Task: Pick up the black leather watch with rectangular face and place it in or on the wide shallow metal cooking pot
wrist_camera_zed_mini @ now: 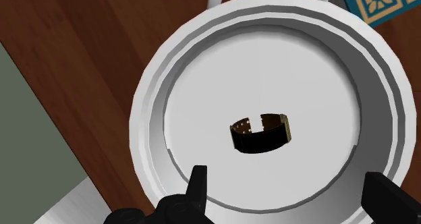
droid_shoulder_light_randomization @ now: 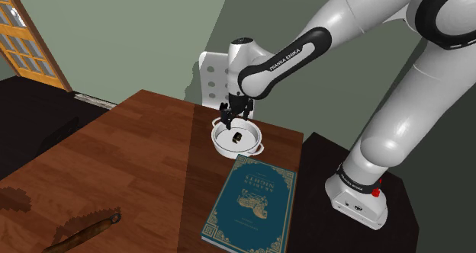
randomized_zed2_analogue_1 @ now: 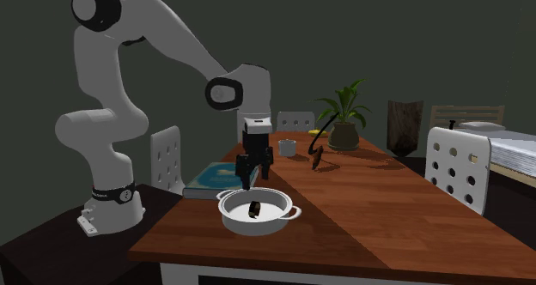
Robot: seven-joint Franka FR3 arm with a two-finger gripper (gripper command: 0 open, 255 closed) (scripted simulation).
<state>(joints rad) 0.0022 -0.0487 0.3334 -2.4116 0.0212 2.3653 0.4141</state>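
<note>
Watch [wrist_camera_zed_mini: 262, 133] — black strap curled into an open loop, rectangular face on edge — lies near the middle of the floor of the wide, shallow white two-handled pot [wrist_camera_zed_mini: 152, 101]. Black two-finger gripper [droid_shoulder_light_randomization: 236, 120] hangs just above it, fingers spread and clasping nothing. Teal hardcover book [droid_shoulder_light_randomization: 250, 206] sits just beside the pot, toward the shoulder view's lower right. Judged: light, strap pliable, face stiff — any hold should pinch across the strap's width.

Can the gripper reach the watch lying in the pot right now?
Probably yes. The gripper hangs open right above the pot, and the watch lies alone on its floor, clear of the wall, with nothing over it. The low rim seems unlikely to get in the way.
</note>
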